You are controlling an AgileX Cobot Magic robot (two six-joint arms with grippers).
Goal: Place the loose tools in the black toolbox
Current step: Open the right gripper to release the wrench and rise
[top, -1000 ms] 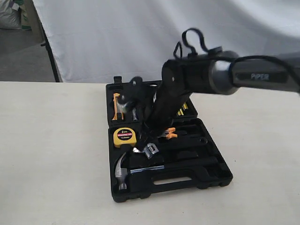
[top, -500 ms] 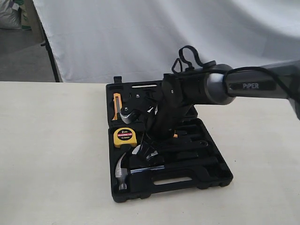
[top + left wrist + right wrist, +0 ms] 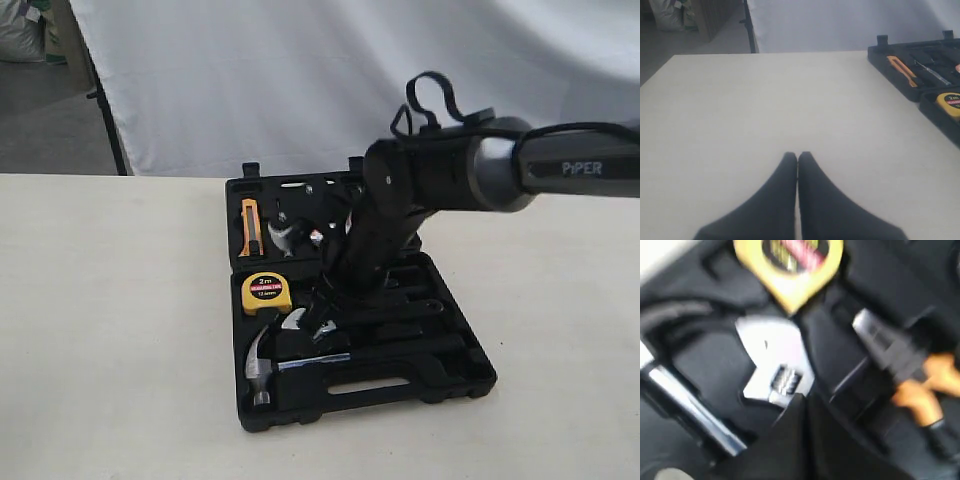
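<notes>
The black toolbox [image 3: 470,385] lies open on the table, its corner also showing in the left wrist view [image 3: 890,55]. The claw hammer [image 3: 262,365] rests in the front recess, its steel shaft [image 3: 690,405] visible beside my fingers. The adjustable wrench [image 3: 322,328] lies in the tray, its silver head [image 3: 772,365] just beyond my right gripper [image 3: 805,400]. That gripper is shut, fingertips together right at the wrench's neck; its handle is hidden under them. The right arm hides this gripper in the exterior view. My left gripper [image 3: 798,156] is shut over bare table, holding nothing.
A yellow tape measure [image 3: 266,290] sits in the tray left of the wrench. Orange-handled pliers [image 3: 920,395] lie in the recess beside it. An orange utility knife [image 3: 250,225] is in the lid half. A white backdrop hangs behind the table.
The right arm has swung to the right and stayed above the case. The wrench head has stayed where it was in the tray.
</notes>
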